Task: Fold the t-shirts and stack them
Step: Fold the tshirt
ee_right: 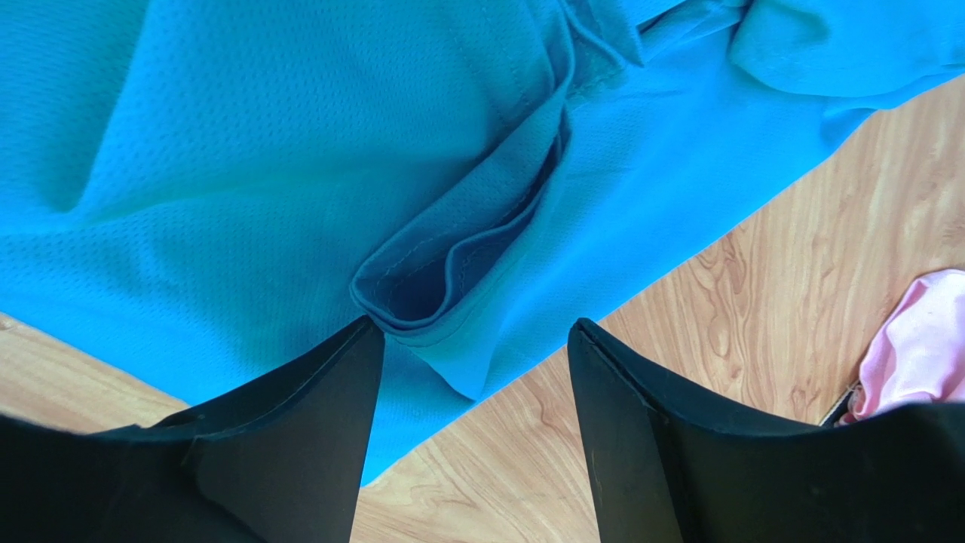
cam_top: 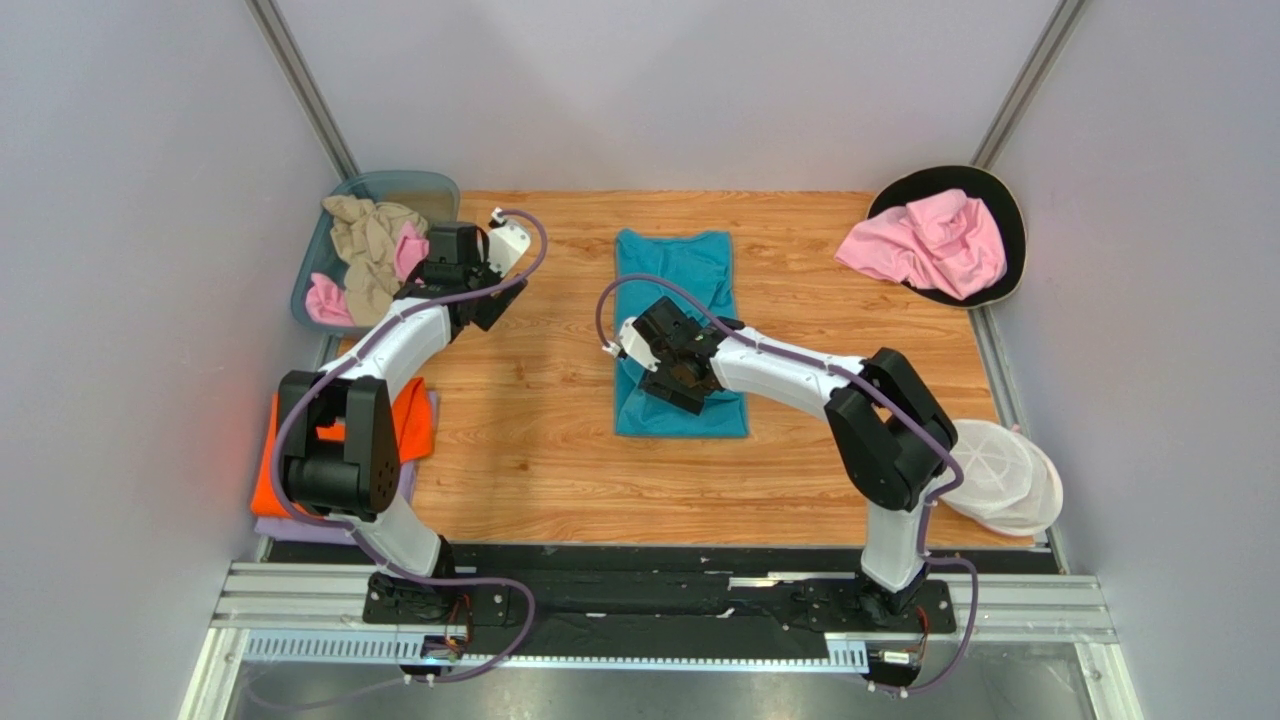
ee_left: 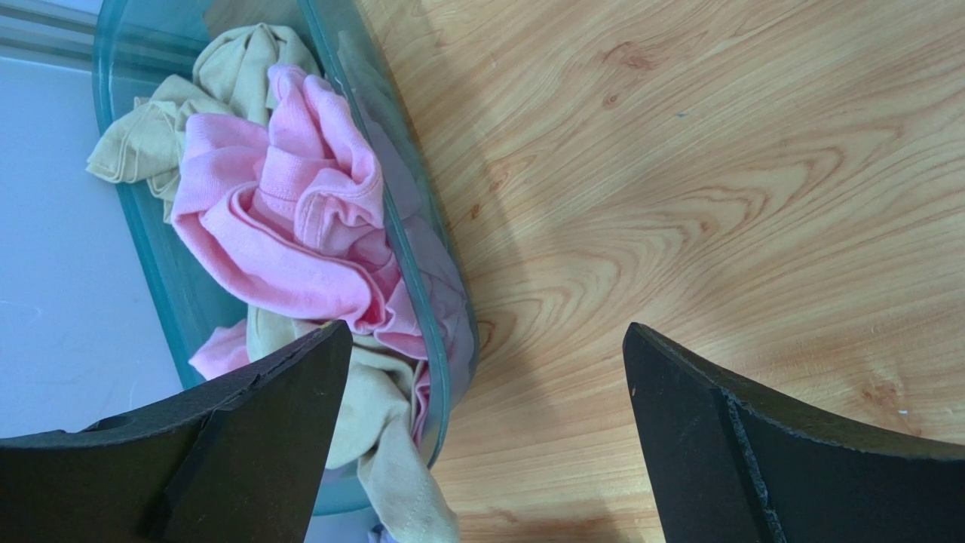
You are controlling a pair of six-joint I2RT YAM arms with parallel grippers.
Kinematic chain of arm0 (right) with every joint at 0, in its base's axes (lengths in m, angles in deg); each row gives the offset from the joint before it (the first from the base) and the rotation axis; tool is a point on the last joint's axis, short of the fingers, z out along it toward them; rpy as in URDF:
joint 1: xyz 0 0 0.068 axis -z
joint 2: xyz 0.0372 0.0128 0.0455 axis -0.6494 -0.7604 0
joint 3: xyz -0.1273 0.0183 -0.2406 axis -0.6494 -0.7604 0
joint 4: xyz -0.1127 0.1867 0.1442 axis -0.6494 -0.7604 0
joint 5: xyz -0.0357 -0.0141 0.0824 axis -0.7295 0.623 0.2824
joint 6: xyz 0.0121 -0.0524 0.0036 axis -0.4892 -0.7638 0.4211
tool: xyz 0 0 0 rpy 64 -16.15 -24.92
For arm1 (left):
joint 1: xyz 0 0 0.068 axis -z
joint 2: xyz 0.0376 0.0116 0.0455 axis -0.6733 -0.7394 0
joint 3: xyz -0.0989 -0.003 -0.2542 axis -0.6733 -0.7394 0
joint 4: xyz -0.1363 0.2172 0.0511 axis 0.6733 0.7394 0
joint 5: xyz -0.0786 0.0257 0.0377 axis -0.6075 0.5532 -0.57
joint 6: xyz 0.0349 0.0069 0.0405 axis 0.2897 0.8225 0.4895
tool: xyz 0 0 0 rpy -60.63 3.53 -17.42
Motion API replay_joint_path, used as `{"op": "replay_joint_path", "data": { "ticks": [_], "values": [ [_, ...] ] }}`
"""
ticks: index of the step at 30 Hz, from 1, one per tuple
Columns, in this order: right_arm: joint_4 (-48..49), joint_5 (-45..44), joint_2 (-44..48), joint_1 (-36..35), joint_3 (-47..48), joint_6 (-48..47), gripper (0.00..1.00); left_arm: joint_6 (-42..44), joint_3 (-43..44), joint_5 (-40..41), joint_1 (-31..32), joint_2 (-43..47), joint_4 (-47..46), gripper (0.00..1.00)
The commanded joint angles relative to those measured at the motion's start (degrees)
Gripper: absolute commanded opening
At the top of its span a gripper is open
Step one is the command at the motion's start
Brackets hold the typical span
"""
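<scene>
Six t-shirts by my count: a teal t-shirt (cam_top: 676, 270) flat mid-table, an orange t-shirt (cam_top: 413, 420) on a lavender t-shirt (cam_top: 286, 528) at the near left edge, a beige t-shirt (cam_top: 361, 240) and a pink t-shirt (ee_left: 295, 215) crumpled in the one bin (cam_top: 428, 188) far left, and a second pink t-shirt (cam_top: 924, 240) on the black tray (cam_top: 1010, 210) far right. White caps overhang the near right edge. Bare table (cam_top: 526, 435) lies either side of the teal one. The left gripper (ee_left: 487, 334) hangs spread wide beside the bin, touching nothing. The right gripper (ee_right: 474, 326) is parted over a teal fold, not clamped.
</scene>
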Motion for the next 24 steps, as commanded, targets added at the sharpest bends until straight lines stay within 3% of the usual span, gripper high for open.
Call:
{"op": "replay_joint_path", "data": {
  "ticks": [1,9,20,24],
  "values": [
    [2.2,0.7,-0.9,0.1,1.8,-0.9,0.65,0.6,0.3,-0.4,-0.5,0.9,-1.5,0.99],
    [1.9,1.4,-1.0,0.1,1.8,-0.7,0.62,0.7,0.0,-0.2,-0.5,0.4,-1.8,0.99],
    [1.1,3.6,-2.9,0.2,2.4,-0.4,0.26,1.3,-0.5,0.5,-0.5,0.4,-2.5,0.99],
    [1.2,3.3,-2.8,0.3,2.4,-0.4,0.00,1.4,-0.8,0.7,-0.5,0.4,-2.8,0.99]
  ]
}}
